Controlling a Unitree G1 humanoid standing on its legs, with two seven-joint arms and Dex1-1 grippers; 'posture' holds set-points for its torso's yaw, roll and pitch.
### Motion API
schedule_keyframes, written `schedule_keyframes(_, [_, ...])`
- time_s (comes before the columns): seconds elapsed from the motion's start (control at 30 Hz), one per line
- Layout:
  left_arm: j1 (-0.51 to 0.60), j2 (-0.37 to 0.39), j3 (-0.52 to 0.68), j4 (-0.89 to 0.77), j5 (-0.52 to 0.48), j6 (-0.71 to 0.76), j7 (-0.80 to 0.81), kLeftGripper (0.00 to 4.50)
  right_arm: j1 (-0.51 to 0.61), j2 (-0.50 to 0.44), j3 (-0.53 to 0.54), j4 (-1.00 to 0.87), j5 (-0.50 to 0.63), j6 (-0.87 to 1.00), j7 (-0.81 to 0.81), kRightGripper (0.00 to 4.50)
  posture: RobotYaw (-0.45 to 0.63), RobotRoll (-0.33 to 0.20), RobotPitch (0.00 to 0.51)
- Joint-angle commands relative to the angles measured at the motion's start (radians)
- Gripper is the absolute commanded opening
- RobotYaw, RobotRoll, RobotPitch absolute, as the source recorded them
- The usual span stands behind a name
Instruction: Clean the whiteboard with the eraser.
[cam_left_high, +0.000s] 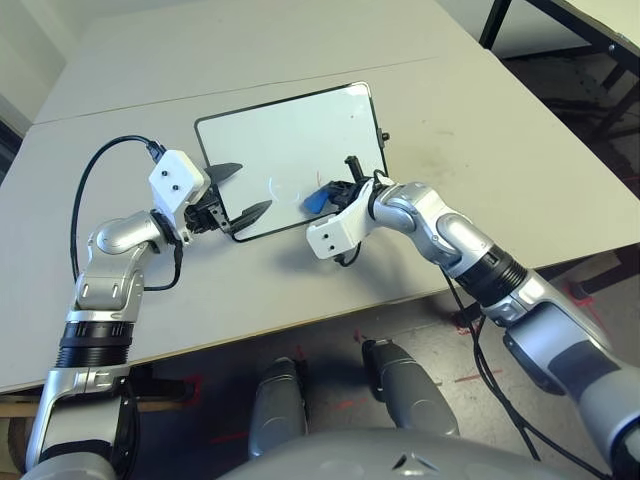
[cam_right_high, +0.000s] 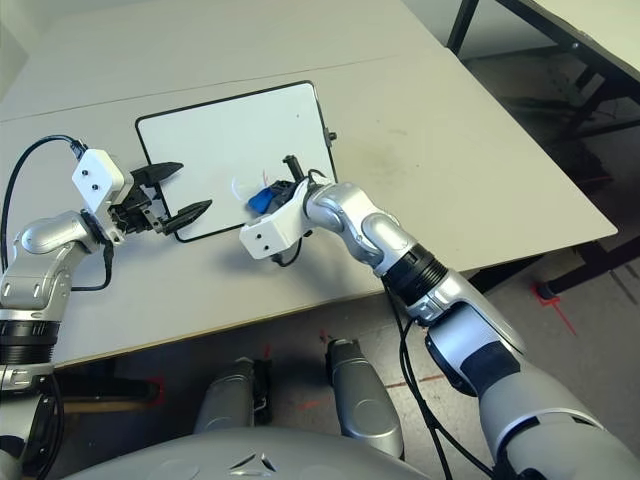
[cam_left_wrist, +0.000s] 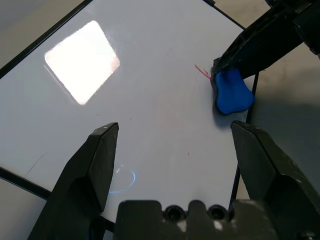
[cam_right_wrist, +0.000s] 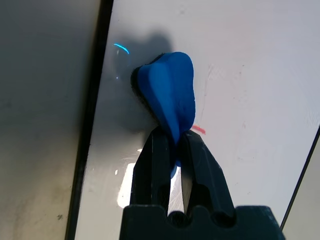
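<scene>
The whiteboard (cam_left_high: 290, 150) lies flat on the worktop (cam_left_high: 500, 150), centre of the scene. The right gripper (cam_right_wrist: 172, 142) has its jaws pinching the eraser (cam_right_wrist: 169, 97), which is pressed on the board near its near-right edge. The left gripper (cam_left_high: 235, 192) hangs over the board's near-left corner, jaws spread wide and holding nothing.

To wipe well, the eraser should stay flat on the surface and pass squarely over the red mark (cam_left_wrist: 202, 72) just beside it, with steady downward pressure and the board kept from sliding.

The wrist views show the faint red stroke touching the eraser; the head views barely resolve it. The head views show both arms' placement.
</scene>
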Motion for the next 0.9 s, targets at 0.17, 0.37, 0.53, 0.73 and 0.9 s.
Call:
schedule_keyframes(0.17, [0.003,0.000,-0.006,-0.007,0.006,0.002,0.000,4.50,-0.027,0.018,-0.005,0.036,0.012,-0.001,-0.038,0.10,-0.20,0.000,0.150])
schedule_keyframes(0.37, [0.004,-0.001,-0.005,-0.013,0.005,0.004,0.003,4.50,-0.056,0.025,-0.007,0.080,0.008,0.006,-0.081,0.10,-0.19,0.000,0.148])
schedule_keyframes(0.53, [0.004,-0.002,-0.005,-0.015,0.005,0.005,0.004,4.50,-0.078,0.020,-0.007,0.112,0.009,0.016,-0.110,0.10,-0.19,0.000,0.148])
schedule_keyframes(0.73, [-0.001,-0.004,-0.008,-0.012,0.005,0.004,0.005,4.50,-0.071,0.012,-0.010,0.093,0.039,0.016,-0.078,0.10,-0.19,0.000,0.148])
schedule_keyframes(0.9, [-0.003,-0.007,-0.009,-0.010,0.003,0.001,0.004,4.50,-0.040,-0.031,-0.044,-0.054,0.116,0.067,0.094,0.10,-0.20,0.000,0.149])
